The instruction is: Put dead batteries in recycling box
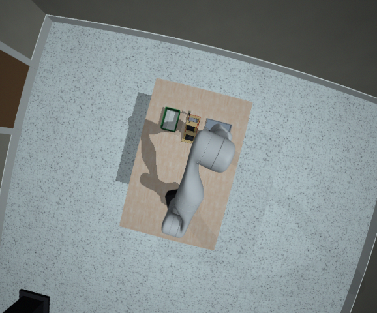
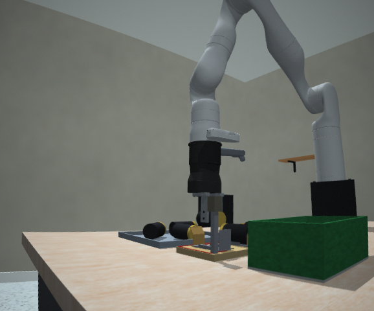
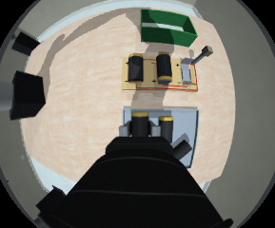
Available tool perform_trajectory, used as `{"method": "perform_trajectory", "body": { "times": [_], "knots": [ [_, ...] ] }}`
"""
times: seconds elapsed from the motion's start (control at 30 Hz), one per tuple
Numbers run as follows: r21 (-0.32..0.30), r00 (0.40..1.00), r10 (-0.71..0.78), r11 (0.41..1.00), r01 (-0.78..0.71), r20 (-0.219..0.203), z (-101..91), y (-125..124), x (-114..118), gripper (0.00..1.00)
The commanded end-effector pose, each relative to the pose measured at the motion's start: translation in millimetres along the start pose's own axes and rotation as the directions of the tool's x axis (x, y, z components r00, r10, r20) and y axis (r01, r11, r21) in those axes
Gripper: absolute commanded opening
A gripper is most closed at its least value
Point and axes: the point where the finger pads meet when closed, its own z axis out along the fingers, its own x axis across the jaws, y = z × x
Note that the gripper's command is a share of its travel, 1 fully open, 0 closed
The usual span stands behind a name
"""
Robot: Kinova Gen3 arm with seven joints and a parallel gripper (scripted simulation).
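- Bends the arm (image 1: 192,182) (image 2: 284,50) high, in an arch.
- Drops the forearm (image 2: 212,63) steeply toward the wrist (image 2: 204,120).
- Points the gripper (image 2: 209,219) (image 3: 140,125) straight down.
- Holds both fingers partly apart, gripping, one on each side.
- Hangs low, fingertips level with each other in the wrist view.
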Motion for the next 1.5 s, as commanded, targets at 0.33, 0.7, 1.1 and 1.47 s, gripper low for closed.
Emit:
{"method": "perform_trajectory", "body": {
  "times": [0.33, 0.7, 1.1, 1.47],
  "knots": [
    [0.003, 1.000, 0.006, 1.000, -0.006, 0.000, 28.5, 0, 0, 0.57],
    [0.003, 1.000, 0.006, 1.000, -0.006, -0.003, 27.1, 0, 1, 0.90],
    [0.003, 1.000, 0.006, 1.000, -0.006, -0.003, 27.1, 0, 1, 0.90],
    [0.008, 1.000, 0.006, 1.000, -0.006, 0.012, 17.3, -2, -5, 0.90]
  ]
}}
